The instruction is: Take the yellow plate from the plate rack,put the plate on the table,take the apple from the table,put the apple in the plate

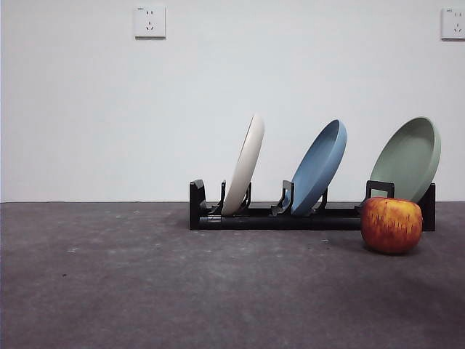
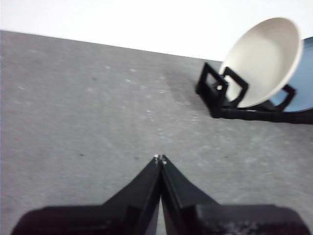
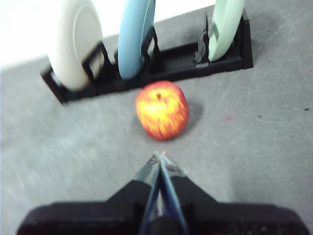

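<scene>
Front view shows the rack (image 1: 312,217) on the table (image 1: 145,283) holding three tilted plates: the yellow plate (image 1: 245,166) in a left slot, a blue plate (image 1: 320,166) in the middle and a green plate (image 1: 408,158) at the right. The apple (image 1: 391,225) sits on the table just before the rack's right end. The left gripper (image 2: 160,158) hangs over bare table near the yellow plate's end, jaws pressed together, and the right gripper (image 3: 159,155) hovers near the apple without touching it, jaws likewise pressed together.
</scene>
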You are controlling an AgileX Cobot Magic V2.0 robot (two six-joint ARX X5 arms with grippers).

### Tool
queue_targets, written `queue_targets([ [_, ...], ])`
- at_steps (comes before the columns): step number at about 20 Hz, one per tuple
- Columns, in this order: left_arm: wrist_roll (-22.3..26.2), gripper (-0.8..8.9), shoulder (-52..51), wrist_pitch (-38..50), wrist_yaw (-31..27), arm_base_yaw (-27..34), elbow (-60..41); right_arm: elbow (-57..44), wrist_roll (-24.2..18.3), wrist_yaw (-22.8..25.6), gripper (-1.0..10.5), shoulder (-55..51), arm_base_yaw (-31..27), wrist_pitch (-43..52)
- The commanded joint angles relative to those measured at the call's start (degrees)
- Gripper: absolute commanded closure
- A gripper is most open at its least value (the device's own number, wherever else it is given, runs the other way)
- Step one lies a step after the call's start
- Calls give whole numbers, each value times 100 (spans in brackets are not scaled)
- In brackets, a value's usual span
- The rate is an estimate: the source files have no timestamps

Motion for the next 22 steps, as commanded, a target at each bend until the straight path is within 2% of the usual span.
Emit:
queue_targets([
  [1, -389, 820, -13, 46, 232, 15, 247, 186, 507, 0, 958, 26, 0, 162],
  [7, -459, 820, 623, -216, 833, 15, 1250, 1510, 424, -74, 958, 772, 9, -138],
  [13, -341, 820, 1591, -654, 1698, 15, 2175, 2966, -446, -767, 958, 1932, 11, -1366],
  [15, -140, 820, 1910, -839, 1967, 15, 2463, 3423, -807, -925, 958, 2310, 13, -1864],
  [22, 474, 820, 2804, -1611, 2868, 13, 3309, 4712, -1884, -1067, 958, 3375, 79, -3547],
])
